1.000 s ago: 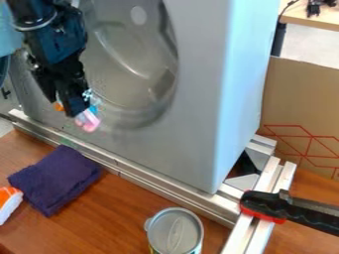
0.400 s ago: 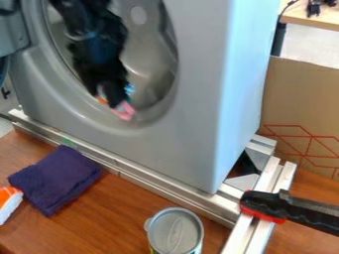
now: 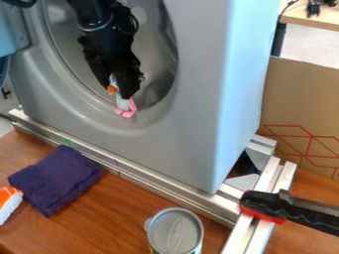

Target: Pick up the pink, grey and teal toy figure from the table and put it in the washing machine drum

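The black two-finger gripper (image 3: 122, 93) hangs, fingertips downward, in front of the round opening of a light grey, front-loading washing machine (image 3: 189, 144), near the opening's lower rim. Its pincer is clamped on a small, soft-looking bundle (image 3: 126, 106) in pink, white, orange and light blue; the bundle's pink end sticks out below the tips, over the lower rim of the machine's opening, though whether it touches that rim I cannot tell. The black arm (image 3: 96, 22) comes down from the top of the view, across the upper part of the opening. At the machine's left, by the view's edge, stands a grey-blue panel (image 3: 12, 32). Silver metal rails (image 3: 142, 181) run along the machine's foot, and more of them reach out past its near right corner, where a black-handled clamp with a red edge (image 3: 265, 206) sits across them. In front of the machine, on the reddish-brown wooden table (image 3: 112, 218), a folded dark purple cloth (image 3: 56, 179) lies just beside the rails toward the left, with an orange and white object (image 3: 8, 203), cut off by the view's edge, next to it. A metal can with a ring-pull lid (image 3: 175, 232) stands upright in front of the machine's near right corner. To the right of the machine is a brown cardboard sheet (image 3: 301, 106) printed with red lines; beyond it, at the upper right, is a light wooden table (image 3: 321, 21) bearing small black items (image 3: 314, 7).
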Motion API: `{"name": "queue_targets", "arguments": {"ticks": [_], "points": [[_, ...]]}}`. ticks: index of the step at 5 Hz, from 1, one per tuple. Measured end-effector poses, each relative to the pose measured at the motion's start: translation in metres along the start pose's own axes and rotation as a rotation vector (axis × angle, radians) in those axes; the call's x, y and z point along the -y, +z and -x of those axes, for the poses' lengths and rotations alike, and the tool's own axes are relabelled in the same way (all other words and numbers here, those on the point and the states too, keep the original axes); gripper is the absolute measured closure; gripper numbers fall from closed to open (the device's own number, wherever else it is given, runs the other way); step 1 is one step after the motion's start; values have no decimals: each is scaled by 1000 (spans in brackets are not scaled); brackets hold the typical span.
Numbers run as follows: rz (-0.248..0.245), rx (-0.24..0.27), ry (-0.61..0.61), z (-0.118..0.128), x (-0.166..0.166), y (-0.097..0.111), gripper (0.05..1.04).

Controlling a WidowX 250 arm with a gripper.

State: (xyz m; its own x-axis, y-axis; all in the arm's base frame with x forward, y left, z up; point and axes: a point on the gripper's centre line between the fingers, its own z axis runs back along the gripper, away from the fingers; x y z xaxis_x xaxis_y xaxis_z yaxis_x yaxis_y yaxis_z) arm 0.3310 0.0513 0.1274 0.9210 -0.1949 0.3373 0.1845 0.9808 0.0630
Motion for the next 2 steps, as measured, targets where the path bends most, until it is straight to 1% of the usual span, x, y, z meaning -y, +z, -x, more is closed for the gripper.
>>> {"name": "queue_targets", "arguments": {"ticks": [1, 2], "points": [[15, -9, 29, 5, -21, 9, 393], [9, -1, 33, 5, -37, 18, 393]]}}
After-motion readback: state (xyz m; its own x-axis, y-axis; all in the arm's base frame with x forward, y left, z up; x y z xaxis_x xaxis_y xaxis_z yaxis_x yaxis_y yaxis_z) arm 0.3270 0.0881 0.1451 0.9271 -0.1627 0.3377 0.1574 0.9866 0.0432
